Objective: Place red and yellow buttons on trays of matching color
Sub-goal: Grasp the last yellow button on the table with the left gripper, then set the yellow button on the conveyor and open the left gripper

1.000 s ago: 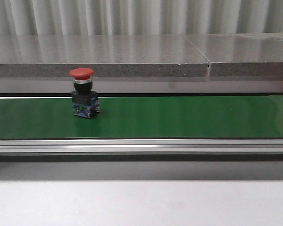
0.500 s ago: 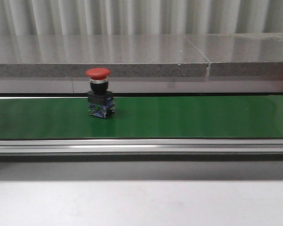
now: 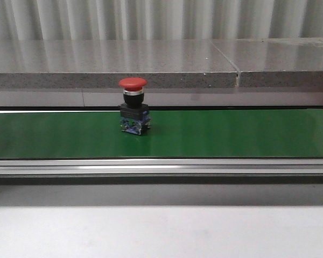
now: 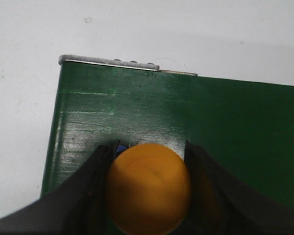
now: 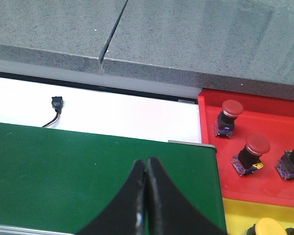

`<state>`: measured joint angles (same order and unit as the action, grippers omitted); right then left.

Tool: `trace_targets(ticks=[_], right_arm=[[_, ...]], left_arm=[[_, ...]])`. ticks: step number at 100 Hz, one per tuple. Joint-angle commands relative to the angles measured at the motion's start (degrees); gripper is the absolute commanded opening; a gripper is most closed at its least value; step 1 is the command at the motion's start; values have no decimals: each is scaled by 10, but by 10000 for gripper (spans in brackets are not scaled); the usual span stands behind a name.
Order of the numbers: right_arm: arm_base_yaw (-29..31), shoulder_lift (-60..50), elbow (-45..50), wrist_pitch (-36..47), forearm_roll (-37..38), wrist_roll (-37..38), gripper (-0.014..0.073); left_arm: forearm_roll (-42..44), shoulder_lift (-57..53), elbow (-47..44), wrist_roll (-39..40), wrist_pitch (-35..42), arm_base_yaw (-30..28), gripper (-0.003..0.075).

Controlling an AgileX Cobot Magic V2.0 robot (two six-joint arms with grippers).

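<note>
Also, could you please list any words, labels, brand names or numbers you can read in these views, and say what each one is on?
None: no readable text shows in any view.
The red button on the green belt, the yellow button in the left gripper, and the buttons in the red tray carry no legible markings.

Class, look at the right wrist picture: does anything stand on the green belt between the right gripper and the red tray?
Nothing visible does. Bare green belt runs from the right gripper to the red tray.
</note>
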<state>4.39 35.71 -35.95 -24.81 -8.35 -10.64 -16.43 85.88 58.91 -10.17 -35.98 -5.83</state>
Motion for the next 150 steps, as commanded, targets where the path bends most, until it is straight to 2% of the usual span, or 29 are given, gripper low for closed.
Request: trace_targets(ticks=[1, 10, 29, 36, 62, 91, 111, 140, 150], right_arm=[[0, -2, -14, 43, -2, -2, -68], [0, -2, -14, 43, -2, -2, -68], [0, -2, -14, 43, -2, -2, -68], [0, -2, -14, 43, -2, -2, -68], [0, -2, -14, 43, -2, -2, -68], [0, -2, -14, 43, -2, -2, -68], [0, -2, -14, 43, -2, -2, -68], [0, -2, -14, 43, -2, -2, -68], [0, -2, -14, 43, -2, -2, -68]], left_arm=[[-11, -7, 13, 0, 13, 4, 6], [-13, -4, 13, 0, 7, 4, 101], [-13, -5, 20, 0, -10, 4, 506], [-13, -8, 23, 0, -14, 4, 585], [-34, -39, 30, -32, -19, 4, 586], [-80, -148, 17, -91, -12, 4, 586], [-107, -251, -34, -135, 26, 24, 586], [-107, -409, -138, -146, 60, 59, 585], [-107, -455, -172, -146, 62, 59, 536]])
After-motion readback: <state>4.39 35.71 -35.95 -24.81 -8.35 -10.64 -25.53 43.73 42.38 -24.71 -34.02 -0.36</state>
